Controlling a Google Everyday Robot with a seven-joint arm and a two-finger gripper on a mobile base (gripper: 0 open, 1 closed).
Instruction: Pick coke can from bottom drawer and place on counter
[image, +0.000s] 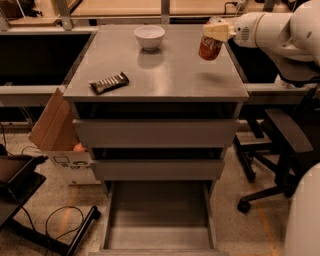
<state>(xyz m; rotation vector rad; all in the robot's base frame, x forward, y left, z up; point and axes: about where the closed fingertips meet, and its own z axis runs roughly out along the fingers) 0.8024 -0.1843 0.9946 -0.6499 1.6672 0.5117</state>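
gripper, jaws closed on the tilted can, holds it above the counter near its right rear. placing step: next, lower it upright, then release.

You have the grey counter carrying two things: a white bowl near its 12 o'clock edge, and a dark snack bar lying flat toward 8 o'clock. The gripper grips the coke can above the 2 o'clock corner.
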